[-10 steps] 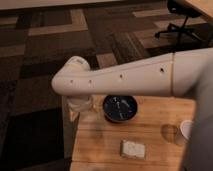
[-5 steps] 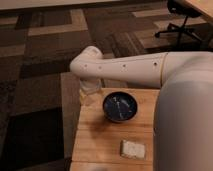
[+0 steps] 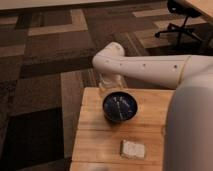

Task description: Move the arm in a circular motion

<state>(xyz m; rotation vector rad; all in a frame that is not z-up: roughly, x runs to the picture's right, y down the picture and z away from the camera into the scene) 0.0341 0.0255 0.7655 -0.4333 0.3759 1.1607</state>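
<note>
The cream-white tubular arm point(image 3: 150, 67) reaches in from the right across the middle of the camera view. Its rounded elbow joint point(image 3: 111, 54) is above the far edge of the wooden table point(image 3: 95, 145). Small dark screw holes run along the tube. The gripper point(image 3: 111, 83) hangs below the elbow at the table's far edge, just behind a dark blue bowl point(image 3: 120, 107). It is partly hidden by the arm. A wide cream part of the arm point(image 3: 192, 130) fills the right side and covers part of the table.
A small pale rectangular block point(image 3: 133, 149) lies on the table in front of the bowl. Patterned brown carpet point(image 3: 45, 65) surrounds the table. A black office chair base point(image 3: 181, 27) stands at the far right, next to a wooden desk corner point(image 3: 202, 6).
The elbow has swung to the right and a little farther back, from the table's left corner to behind the bowl. The bowl and the block have stayed put.
</note>
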